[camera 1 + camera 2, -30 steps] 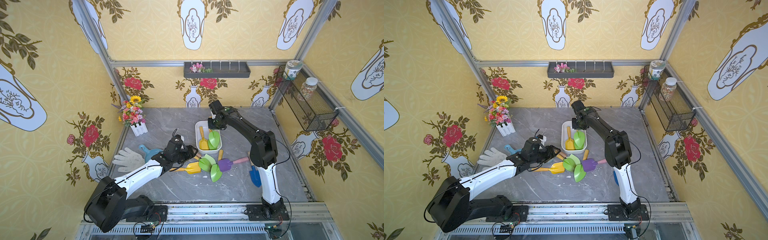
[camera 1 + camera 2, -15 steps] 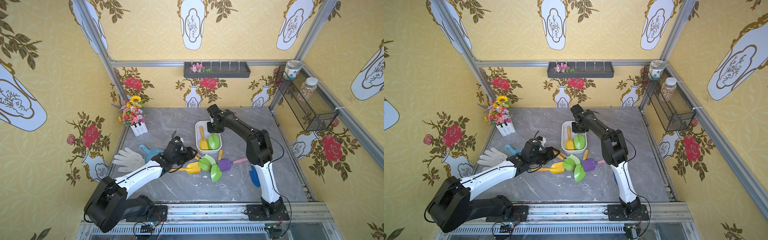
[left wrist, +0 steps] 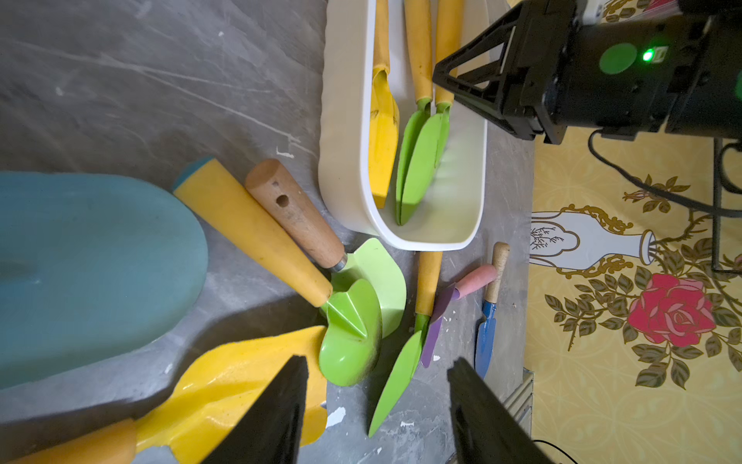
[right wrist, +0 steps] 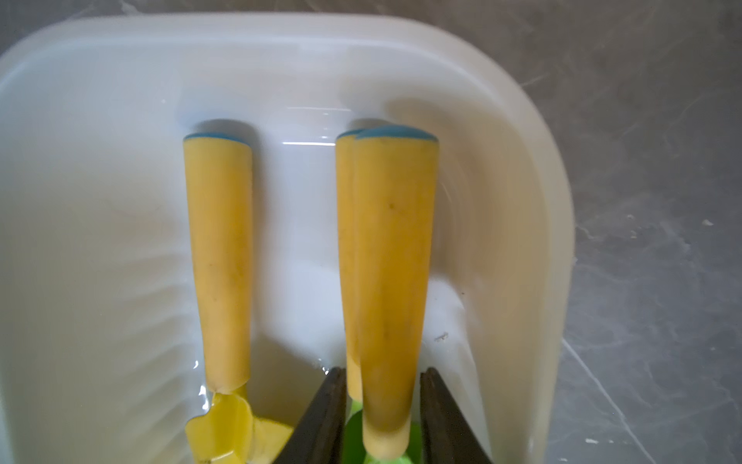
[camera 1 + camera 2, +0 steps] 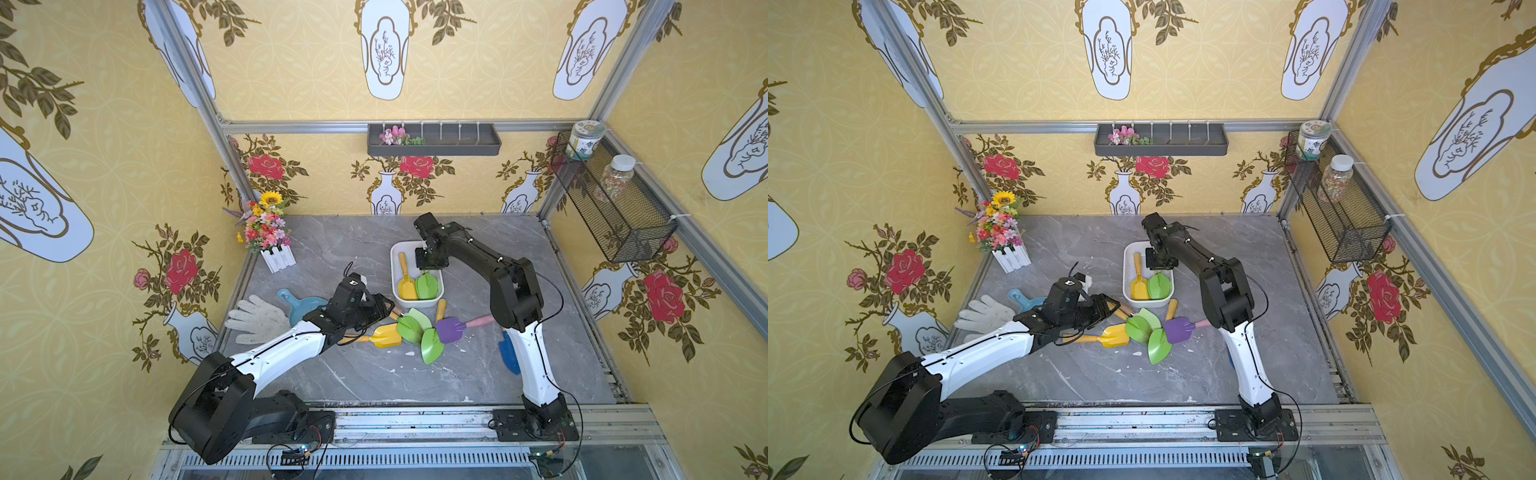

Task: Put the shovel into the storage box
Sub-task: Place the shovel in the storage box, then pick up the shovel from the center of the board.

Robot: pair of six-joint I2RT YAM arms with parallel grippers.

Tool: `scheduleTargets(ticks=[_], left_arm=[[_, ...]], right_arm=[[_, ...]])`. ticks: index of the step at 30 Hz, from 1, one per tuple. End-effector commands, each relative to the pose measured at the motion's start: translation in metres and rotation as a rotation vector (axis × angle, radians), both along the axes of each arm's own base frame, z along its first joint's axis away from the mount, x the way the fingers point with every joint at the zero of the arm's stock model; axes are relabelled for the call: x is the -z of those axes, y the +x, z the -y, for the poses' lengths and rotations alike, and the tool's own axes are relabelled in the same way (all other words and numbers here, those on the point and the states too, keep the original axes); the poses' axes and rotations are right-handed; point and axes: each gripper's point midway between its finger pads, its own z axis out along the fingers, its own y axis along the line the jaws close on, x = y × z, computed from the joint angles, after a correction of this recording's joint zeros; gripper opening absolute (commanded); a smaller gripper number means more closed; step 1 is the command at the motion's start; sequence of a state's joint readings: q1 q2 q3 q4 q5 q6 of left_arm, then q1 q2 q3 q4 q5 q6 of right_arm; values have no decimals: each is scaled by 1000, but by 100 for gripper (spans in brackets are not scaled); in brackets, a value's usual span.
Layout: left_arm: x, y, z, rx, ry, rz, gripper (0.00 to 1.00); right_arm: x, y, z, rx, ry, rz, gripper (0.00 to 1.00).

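The white storage box (image 5: pixel 393 266) (image 5: pixel 1126 270) stands mid-table and holds a yellow shovel (image 5: pixel 407 286) and green-bladed shovels (image 5: pixel 427 286) (image 5: pixel 1159 286). My right gripper (image 5: pixel 429 269) (image 5: pixel 1158 268) hangs inside the box over their handles. In the right wrist view it (image 4: pixel 383 373) is open, its jaws standing on either side of a yellow handle (image 4: pixel 395 261) with a thin gap showing; the handle and box wall (image 4: pixel 522 201) look blurred. My left gripper (image 5: pixel 385 304) (image 5: pixel 1111 301) (image 3: pixel 377 361) is open and empty, low over the loose shovels.
On the table in front of the box lie a yellow shovel (image 5: pixel 386 335), three green ones (image 5: pixel 412 326), a purple one (image 5: pixel 451 328) and a blue one (image 5: pixel 509 353) behind the right arm. A teal scoop (image 5: pixel 301 306), white glove (image 5: pixel 259 318) and flower pot (image 5: pixel 268 235) sit left.
The right gripper has come down into the box with the green shovel and its jaws have parted from the handle. The left arm has stayed put.
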State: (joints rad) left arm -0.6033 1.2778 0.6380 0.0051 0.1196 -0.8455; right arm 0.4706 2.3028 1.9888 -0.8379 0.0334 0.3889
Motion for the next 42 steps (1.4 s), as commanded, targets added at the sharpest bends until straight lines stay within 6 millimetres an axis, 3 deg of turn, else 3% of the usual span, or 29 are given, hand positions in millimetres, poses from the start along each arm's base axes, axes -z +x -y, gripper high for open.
scheduleTargets(ticks=[1, 9, 28, 42], left_arm=[[1, 1, 1, 5, -3, 7, 61], [0, 1, 0, 1, 0, 9, 61], [2, 2, -8, -17, 43, 5, 60], [15, -12, -12, 24, 81, -25, 60]], right_arm=[[-6, 3, 2, 15, -10, 21, 41], [-21, -7, -3, -5, -16, 45, 42], [-57, -56, -22, -78, 28, 82, 46], [-67, -97, -1, -68, 20, 85, 50]])
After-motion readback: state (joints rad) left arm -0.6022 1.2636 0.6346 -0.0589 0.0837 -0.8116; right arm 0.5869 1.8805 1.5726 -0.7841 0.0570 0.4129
